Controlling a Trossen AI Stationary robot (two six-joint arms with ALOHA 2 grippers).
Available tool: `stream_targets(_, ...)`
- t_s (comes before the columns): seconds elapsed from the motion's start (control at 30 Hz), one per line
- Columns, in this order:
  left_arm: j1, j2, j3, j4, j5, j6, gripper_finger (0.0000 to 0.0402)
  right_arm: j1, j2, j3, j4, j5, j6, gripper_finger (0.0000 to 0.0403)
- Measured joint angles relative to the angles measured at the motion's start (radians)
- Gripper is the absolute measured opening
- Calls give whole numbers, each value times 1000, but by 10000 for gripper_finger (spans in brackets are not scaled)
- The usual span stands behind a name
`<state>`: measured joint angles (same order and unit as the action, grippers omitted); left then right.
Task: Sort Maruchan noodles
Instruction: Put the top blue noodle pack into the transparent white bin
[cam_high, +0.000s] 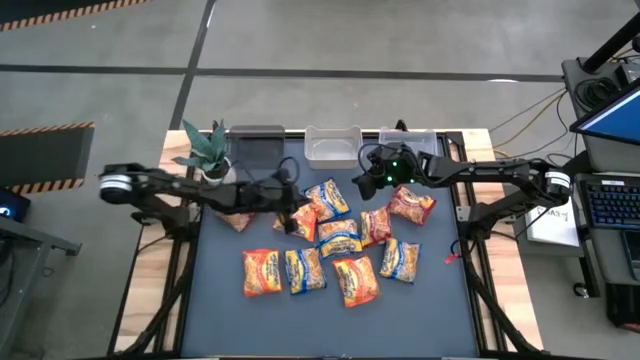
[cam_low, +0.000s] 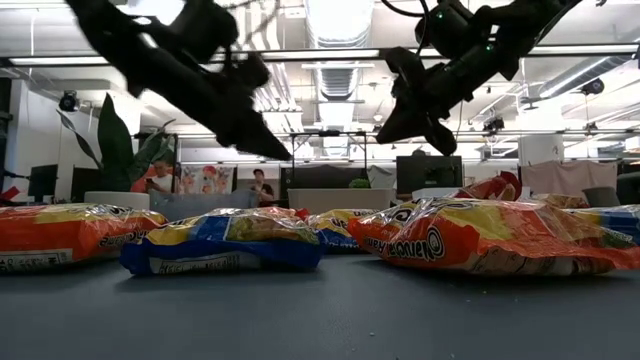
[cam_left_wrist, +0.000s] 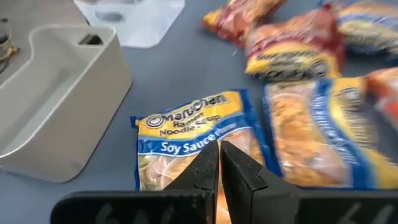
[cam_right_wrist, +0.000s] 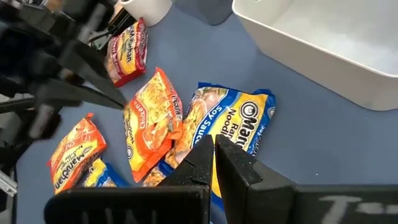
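Observation:
Several Maruchan noodles packets, orange, blue-and-yellow and dark red, lie flat on the dark mat (cam_high: 225, 310). Among them are an orange packet (cam_high: 262, 272) and a dark red one (cam_high: 410, 205). A blue-and-yellow Soy Sauce packet (cam_high: 328, 197) (cam_left_wrist: 186, 127) (cam_right_wrist: 233, 121) lies between the two grippers. My left gripper (cam_high: 302, 210) (cam_left_wrist: 219, 155) is shut and hovers just left of it, above the packets (cam_low: 285, 150). My right gripper (cam_high: 364, 186) (cam_right_wrist: 213, 146) is shut too, and hovers just right of that packet, higher up (cam_low: 405, 120). Neither holds anything.
Three bins stand along the far edge: a dark one (cam_high: 255, 145), a clear one (cam_high: 332, 147) and another clear one (cam_high: 410, 142). A potted plant (cam_high: 205, 152) stands at the far left corner. People sit in the room beyond the table (cam_low: 262, 185).

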<state>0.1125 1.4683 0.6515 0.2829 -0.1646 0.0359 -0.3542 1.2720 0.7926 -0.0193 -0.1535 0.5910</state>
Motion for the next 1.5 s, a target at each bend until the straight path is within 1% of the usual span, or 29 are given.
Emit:
stream_targets(0.13, 21, 117, 63, -8, 7, 8, 0, 0, 0, -1, -17, -2, 13, 16)
stream_targets(0.23, 32, 182, 85, -11, 47, 11, 0, 0, 9, -1, -37, -3, 20, 42)
stream_targets(0.33, 35, 222, 88, -13, 82, 9, 0, 3, 35, -1, -38, -3, 28, 86)
stream_targets(0.5, 37, 252, 78, -1, 81, 8, 0, 3, 126, -1, -5, -4, 49, 174)
stream_targets(0.63, 37, 270, 75, 76, 81, 1, 0, 2, 213, -2, 69, -14, 72, 237)
stream_targets(0.77, 40, 293, 77, 83, 80, 0, 0, -4, 286, 9, 142, -90, 99, 288)
stream_targets(0.9, 44, 318, 74, 76, 80, -3, 0, -6, 341, 35, 156, -101, 102, 326)
stream_targets(1.0, 47, 332, 75, 66, 79, -24, 0, -9, 375, 55, 156, -109, 101, 346)
stream_targets(1.1, 47, 344, 73, 66, 78, -35, 0, -13, 403, 82, 161, -110, 97, 356)
stream_targets(1.33, 47, 353, 70, 60, 78, -41, 0, -13, 467, 142, 160, -110, 52, 359)
stream_targets(1.5, 49, 358, 70, 60, 78, -47, 0, -13, 515, 175, 168, -132, 25, 359)
